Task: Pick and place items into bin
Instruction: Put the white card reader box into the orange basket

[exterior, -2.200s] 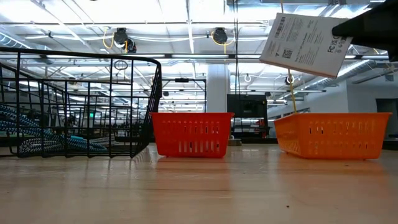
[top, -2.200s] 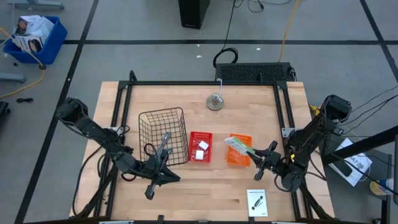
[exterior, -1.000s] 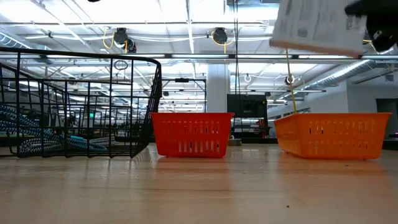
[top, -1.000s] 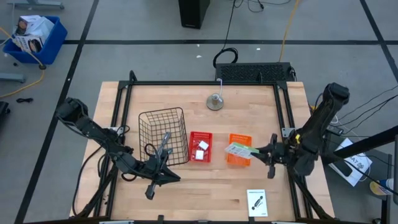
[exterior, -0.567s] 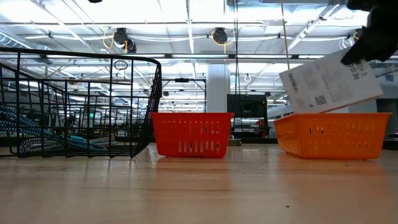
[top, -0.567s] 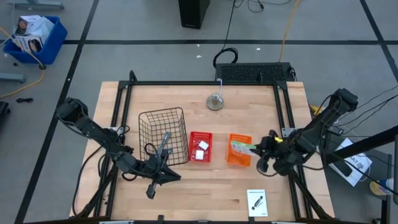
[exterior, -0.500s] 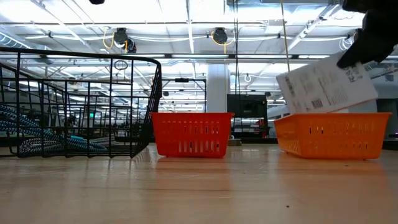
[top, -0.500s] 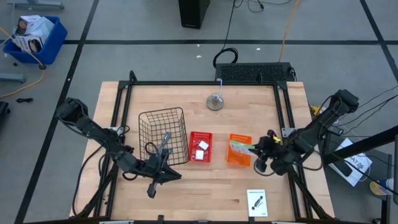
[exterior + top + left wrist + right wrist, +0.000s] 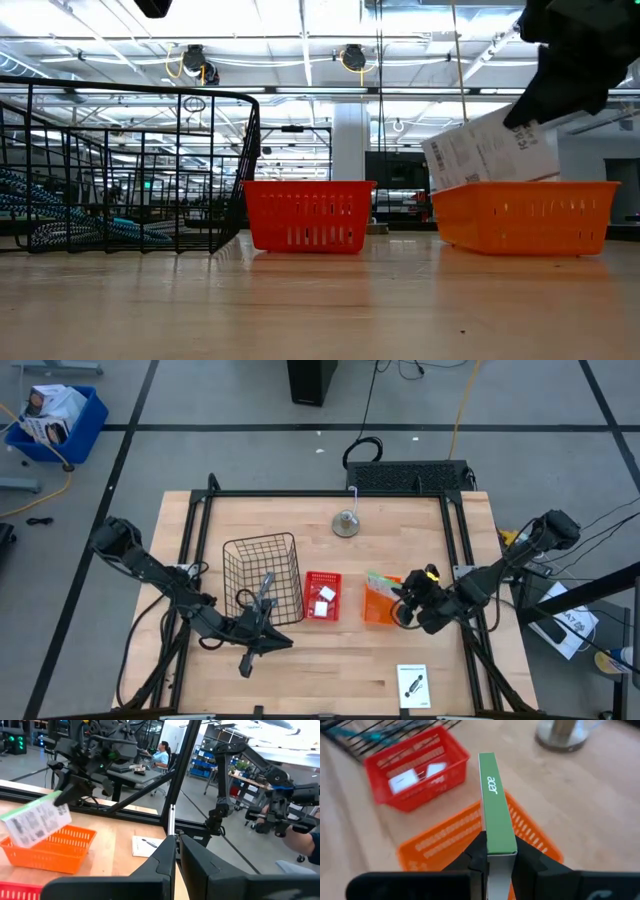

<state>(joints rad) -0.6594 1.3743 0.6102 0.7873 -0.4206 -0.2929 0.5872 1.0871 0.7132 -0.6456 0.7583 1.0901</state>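
- the right gripper (image 9: 398,603) hangs over the orange bin (image 9: 378,612), its fingers clamped on a flat box (image 9: 495,805) with a green edge and white printed faces.
- in the low view the box (image 9: 492,152) tilts, its lower corner dipped below the rim of the orange bin (image 9: 525,217) — the rest stands above the rim.
- the orange bin sits just beside a red bin (image 9: 321,596), which holds small white things (image 9: 324,594); i cannot tell exactly what they are.
- a black wire basket (image 9: 262,577) stands on the other side of the red bin, with blue braided cord lying inside it.
- a flat white packet with black marks (image 9: 412,686) lies on the table (image 9: 330,670) near the front edge, well apart from the bins.
- the left gripper (image 9: 262,618) waits raised by the front of the wire basket, fingers together with only a thin slit between them, holding nothing.
- a round metal thing (image 9: 346,523) sits toward the table's back edge.
- in the room beyond — a seated person (image 9: 161,754) at a desk.
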